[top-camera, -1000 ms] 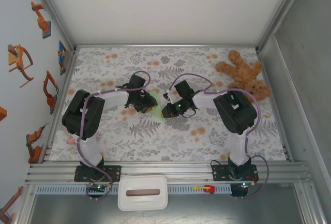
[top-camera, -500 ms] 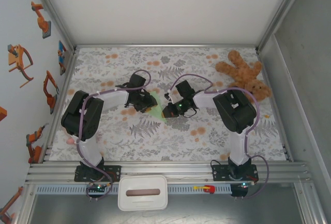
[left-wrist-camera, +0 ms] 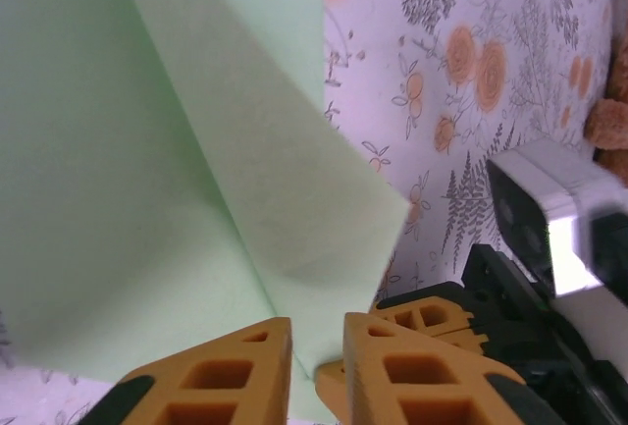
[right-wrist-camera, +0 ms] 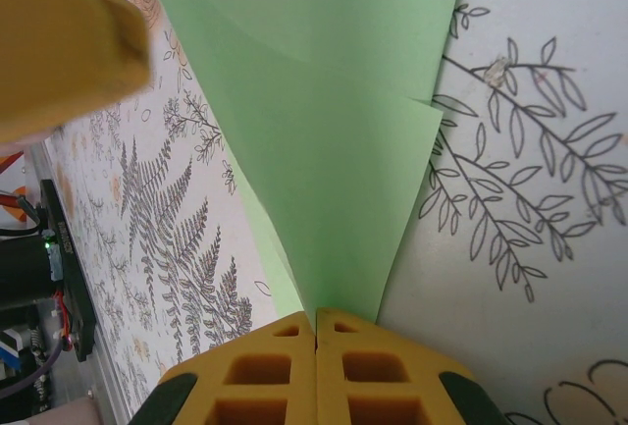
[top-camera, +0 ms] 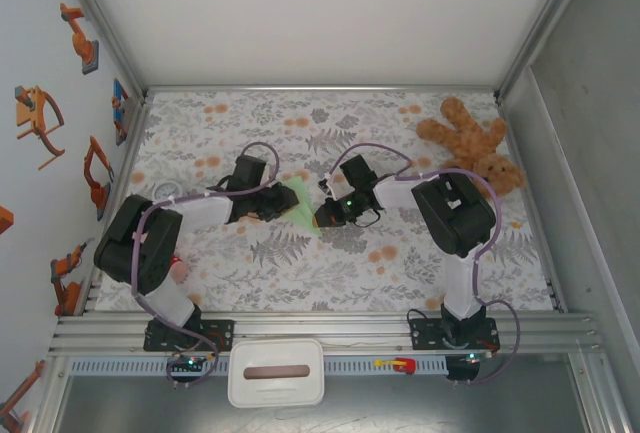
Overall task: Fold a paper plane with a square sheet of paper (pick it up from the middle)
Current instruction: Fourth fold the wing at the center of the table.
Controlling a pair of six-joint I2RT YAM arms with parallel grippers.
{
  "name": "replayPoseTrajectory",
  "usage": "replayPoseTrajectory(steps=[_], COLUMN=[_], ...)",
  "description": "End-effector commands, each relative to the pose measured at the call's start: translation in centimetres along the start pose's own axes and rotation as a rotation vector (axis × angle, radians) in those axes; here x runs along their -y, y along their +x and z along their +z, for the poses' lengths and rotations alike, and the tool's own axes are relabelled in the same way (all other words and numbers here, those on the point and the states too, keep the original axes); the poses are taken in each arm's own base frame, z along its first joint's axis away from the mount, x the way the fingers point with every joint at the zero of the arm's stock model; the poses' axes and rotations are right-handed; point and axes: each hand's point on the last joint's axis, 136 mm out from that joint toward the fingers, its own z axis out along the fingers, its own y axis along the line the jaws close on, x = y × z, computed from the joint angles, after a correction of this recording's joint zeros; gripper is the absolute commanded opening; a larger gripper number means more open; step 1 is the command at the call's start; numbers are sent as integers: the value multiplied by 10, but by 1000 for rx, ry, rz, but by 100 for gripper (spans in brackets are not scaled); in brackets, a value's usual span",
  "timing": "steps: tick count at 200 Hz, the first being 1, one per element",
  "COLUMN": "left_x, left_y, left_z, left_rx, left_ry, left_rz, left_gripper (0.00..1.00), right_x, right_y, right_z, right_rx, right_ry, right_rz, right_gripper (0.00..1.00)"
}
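A pale mint-green sheet of paper [top-camera: 303,205], folded into overlapping flaps, is held by my right gripper at the middle of the floral table. My right gripper [right-wrist-camera: 316,319] is shut on one end of the paper [right-wrist-camera: 334,150]; its fingers press together with the sheet coming out between them. From the left, my left gripper [left-wrist-camera: 317,332] hovers above a folded flap of the paper [left-wrist-camera: 196,150], with a narrow gap still showing between its fingers. The right gripper's orange fingers [left-wrist-camera: 432,315] sit just behind that flap. From above, the left gripper [top-camera: 283,205] and right gripper [top-camera: 325,215] face each other across the paper.
A brown teddy bear [top-camera: 472,143] lies at the back right of the floral cloth [top-camera: 400,263]. A white lidded box [top-camera: 277,373] sits in front of the arm bases. Metal frame rails and walls close in the table on all sides.
The left arm has swung its elbow down and to the left, reaching more flatly toward the paper. Its fingers have narrowed above the flap. The right gripper has stayed put.
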Motion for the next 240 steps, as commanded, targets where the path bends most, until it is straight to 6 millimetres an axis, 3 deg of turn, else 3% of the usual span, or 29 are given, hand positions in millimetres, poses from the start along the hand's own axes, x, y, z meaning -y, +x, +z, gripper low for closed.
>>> replayPoseTrajectory(steps=[1,38,147,240], left_x=[27,22,11,10], left_y=[-6,-5,-3,-4], left_z=[7,20,33,35], left_rx=[11,-6,-30,-37], left_ry=[158,175,151,146], left_rz=[36,25,18,21], left_gripper=[20,17,15,15], right_x=[27,28,28,-6], right_y=[18,18,19,8], right_z=[10,9,6,-17], right_rx=[-49,-46,-48,2], right_ry=[65,68,60,-9], right_rz=[78,80,91,55], right_gripper=[6,6,9,19])
